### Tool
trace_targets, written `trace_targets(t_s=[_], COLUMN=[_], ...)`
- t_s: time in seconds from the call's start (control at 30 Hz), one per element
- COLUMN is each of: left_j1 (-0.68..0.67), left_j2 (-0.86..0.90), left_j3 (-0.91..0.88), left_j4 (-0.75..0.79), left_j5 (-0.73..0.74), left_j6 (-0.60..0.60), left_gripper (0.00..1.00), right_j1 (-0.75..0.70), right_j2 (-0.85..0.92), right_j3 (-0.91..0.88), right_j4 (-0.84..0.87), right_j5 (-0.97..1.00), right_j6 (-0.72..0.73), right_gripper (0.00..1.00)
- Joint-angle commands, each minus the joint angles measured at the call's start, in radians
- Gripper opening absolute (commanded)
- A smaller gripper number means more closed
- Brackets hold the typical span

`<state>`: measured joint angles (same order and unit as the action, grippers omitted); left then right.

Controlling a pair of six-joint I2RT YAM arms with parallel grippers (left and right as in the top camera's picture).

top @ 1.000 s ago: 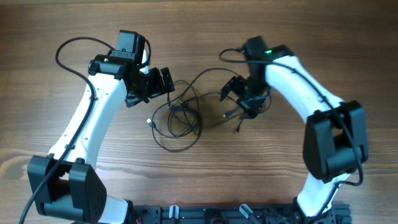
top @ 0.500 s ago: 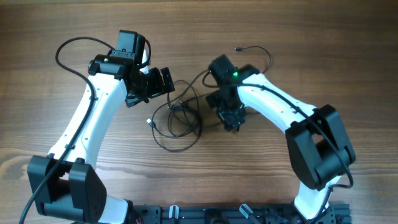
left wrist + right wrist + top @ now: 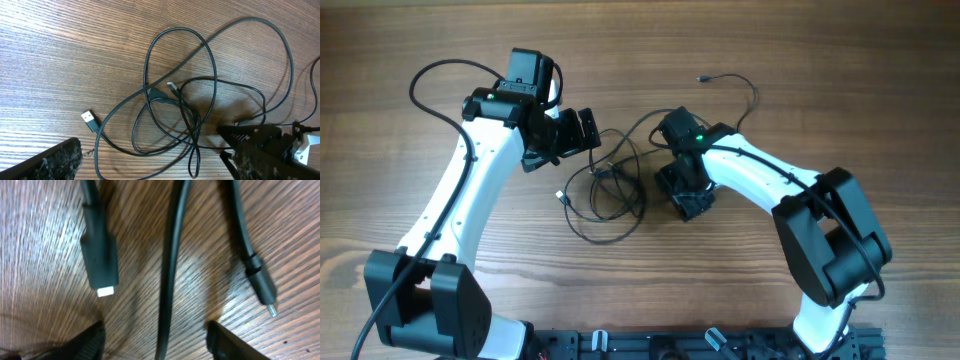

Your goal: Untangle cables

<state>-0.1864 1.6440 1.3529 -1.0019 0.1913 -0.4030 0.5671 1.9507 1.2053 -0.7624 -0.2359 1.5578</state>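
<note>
Two arms, white with black joints, reach over a wooden table (image 3: 400, 60): the left arm (image 3: 455, 195) and the right arm (image 3: 760, 170).

Farthest left, the left gripper (image 3: 578, 131) hovers with its claw released, fingers spread wide and nothing between them. Its wrist view shows one rough black finger (image 3: 50, 162) in the lower left corner.

At about four o'clock from that gripper lie the cables (image 3: 610, 195), thin black cords in overlapping loops, flat on the wood near the table's middle. A silvery USB plug (image 3: 89, 119) sticks out of the tangle at eight o'clock. A small pale-tipped plug (image 3: 172, 86) sits near its centre.

At three o'clock from the tangle, the right gripper (image 3: 688, 203) points down, claw closing. Its wrist view shows both fingers apart with one black cord (image 3: 172, 255) running between them; whether they touch it cannot be told. At nine o'clock from that cord lies a thick white-tipped plug (image 3: 100, 255), and at three o'clock a slim pin-tipped plug (image 3: 262, 287).

At one o'clock from the right gripper, a separate thin cord (image 3: 750, 85) curls across the wood.
</note>
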Motion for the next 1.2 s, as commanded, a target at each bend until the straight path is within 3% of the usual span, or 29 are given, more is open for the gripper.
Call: trace_targets(t_s=[0.0,0.27,0.37,0.4,0.57,0.77,0.87,1.0,1.17], left_j1=[-0.002,-0.002,-0.002,-0.002,-0.002,-0.002,-0.002,-0.002,-0.002], left_j2=[0.002,0.002,0.002,0.002,0.002,0.002,0.002,0.002,0.002], left_j3=[0.001,0.001,0.001,0.001,0.001,0.001,0.001,0.001,0.001], left_j4=[0.000,0.000,0.000,0.000,0.000,0.000,0.000,0.000,0.000], left_j5=[-0.010,-0.010,-0.010,-0.010,-0.010,-0.010,-0.010,-0.010,-0.010], left_j6=[0.002,0.002,0.002,0.002,0.002,0.002,0.002,0.002,0.002], left_gripper=[1.00,1.00,1.00,1.00,1.00,1.00,1.00,1.00,1.00], right_j1=[0.042,0.092,0.092,0.092,0.084,0.038,0.034,0.034,0.034], right_j2=[0.008,0.008,0.008,0.008,-0.002,-0.131,-0.188,-0.264,-0.351], right_j3=[-0.023,-0.023,-0.023,-0.023,0.002,0.224,0.330,0.489,0.501], right_j4=[0.051,0.064,0.066,0.067,0.068,0.070,0.079,0.175,0.339], right_j5=[0.132,0.258,0.253,0.250,0.261,0.266,0.288,0.309,0.463], right_j6=[-0.026,-0.039,-0.071,-0.094,-0.224,-0.837,-0.966,-1.260,-1.385], right_gripper=[0.56,0.30,0.06,0.04,0.04,0.04,0.04,0.04,0.04])
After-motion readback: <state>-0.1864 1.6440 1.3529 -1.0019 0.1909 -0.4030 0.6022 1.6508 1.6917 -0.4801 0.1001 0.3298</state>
